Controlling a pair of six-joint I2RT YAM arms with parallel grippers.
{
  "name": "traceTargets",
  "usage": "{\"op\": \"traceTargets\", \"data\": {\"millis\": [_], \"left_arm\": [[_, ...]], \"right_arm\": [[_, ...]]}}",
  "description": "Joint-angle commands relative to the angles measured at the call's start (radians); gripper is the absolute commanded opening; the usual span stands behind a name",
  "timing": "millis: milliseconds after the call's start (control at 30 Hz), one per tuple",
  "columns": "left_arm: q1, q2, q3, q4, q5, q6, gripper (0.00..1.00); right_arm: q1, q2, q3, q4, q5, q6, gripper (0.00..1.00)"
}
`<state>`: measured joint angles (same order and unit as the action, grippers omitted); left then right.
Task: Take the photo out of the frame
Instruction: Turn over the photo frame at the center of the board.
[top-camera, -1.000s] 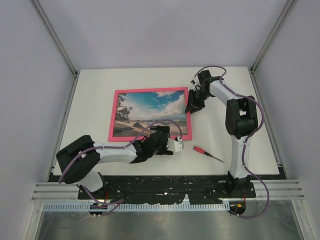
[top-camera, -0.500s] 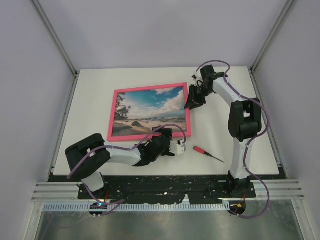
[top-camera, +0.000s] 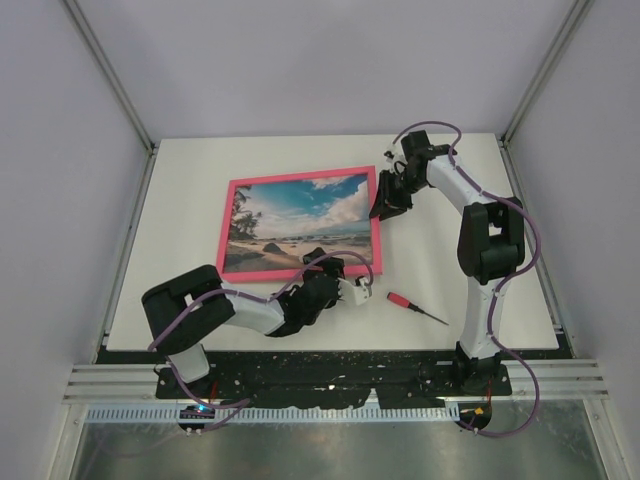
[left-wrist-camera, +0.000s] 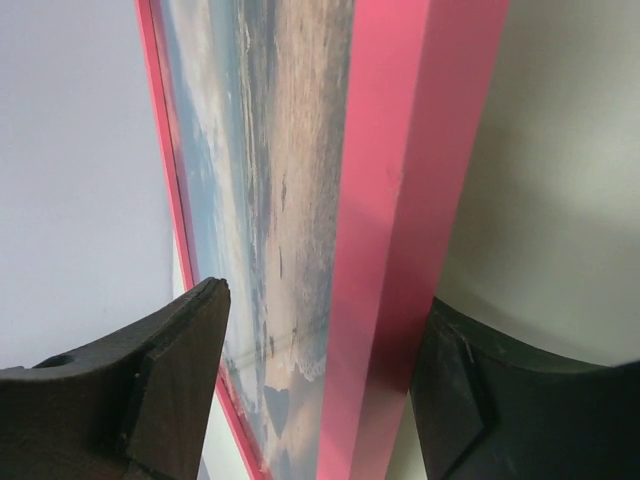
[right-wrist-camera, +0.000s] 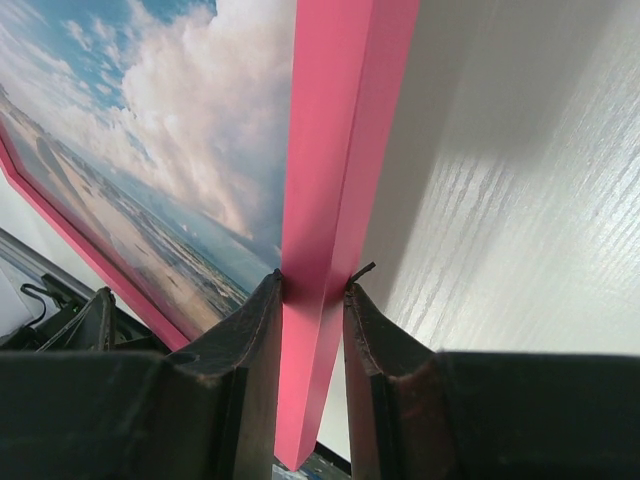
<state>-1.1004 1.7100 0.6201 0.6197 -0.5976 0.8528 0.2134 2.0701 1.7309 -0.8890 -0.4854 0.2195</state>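
White table carries the frame, photo inside, face up. Your right gripper pinches its 3 o'clock rail; your left gripper gapes astride the 6 o'clock rail, holding nothing. I'd close left squarely on the rail before turning it over.

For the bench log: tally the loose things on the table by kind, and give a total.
frame: 1
photo: 1
screwdriver: 1
Total: 3
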Motion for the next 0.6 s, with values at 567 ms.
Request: {"op": "traceTargets", "data": {"millis": [567], "left_arm": [[-0.004,-0.038,-0.034,0.201,-0.051,0.057,0.29]], "right_arm": [[-0.026,-0.079,-0.01,-0.047,-0.111,-0.048,0.08]]}}
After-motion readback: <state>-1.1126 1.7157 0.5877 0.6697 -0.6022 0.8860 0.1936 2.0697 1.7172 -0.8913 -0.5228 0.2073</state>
